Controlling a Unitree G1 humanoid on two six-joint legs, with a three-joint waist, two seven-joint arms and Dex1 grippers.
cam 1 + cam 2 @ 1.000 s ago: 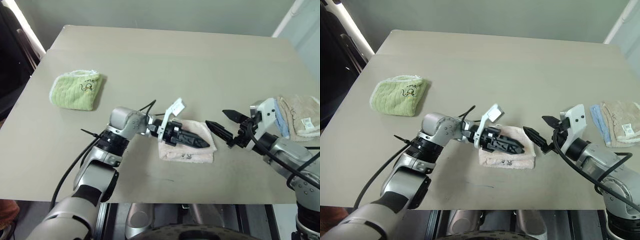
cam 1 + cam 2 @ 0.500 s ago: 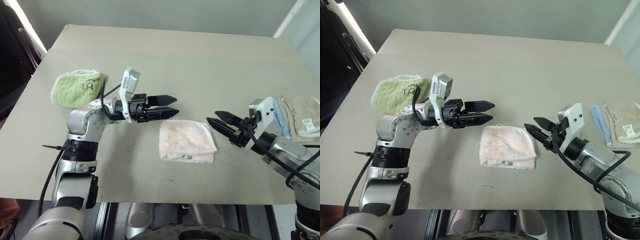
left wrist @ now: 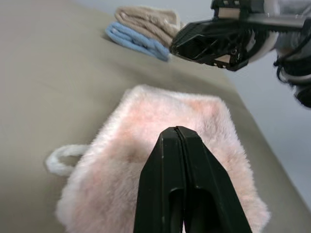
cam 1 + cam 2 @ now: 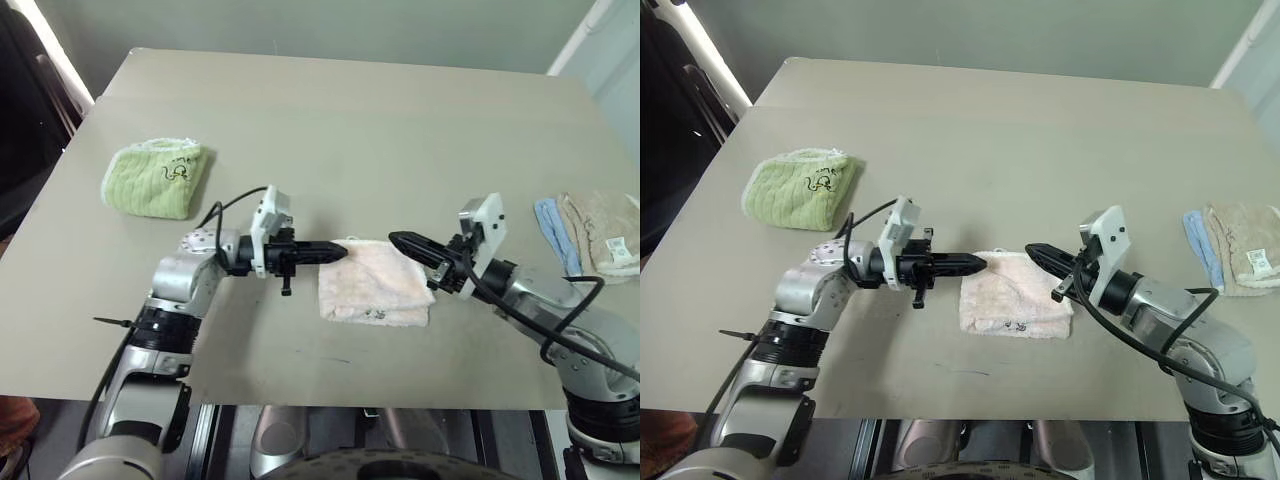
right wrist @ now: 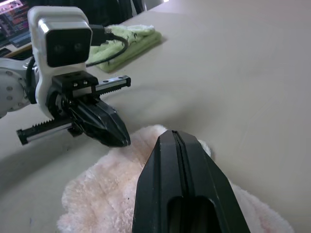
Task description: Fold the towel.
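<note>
The towel point(image 4: 372, 283), pale pink and fluffy, lies folded into a small square near the table's front edge, with a dark mark on its front side and a white loop point(image 3: 60, 158) at one corner. My left gripper point(image 4: 340, 251) is shut and empty, level, its tip just over the towel's left back corner. From the right, my right gripper point(image 4: 394, 239) points at the towel's right back corner, shut and empty too. The two tips face each other a short way apart above the towel's back edge.
A folded light green towel point(image 4: 153, 178) lies at the table's left. Folded beige point(image 4: 606, 229) and blue point(image 4: 550, 224) cloths lie at the right edge. The tan table point(image 4: 350, 120) stretches bare behind the towel.
Both grippers have shut. The left one lifted off the towel, swung out left, then came down level at its left back corner. The right one moved left toward the towel.
</note>
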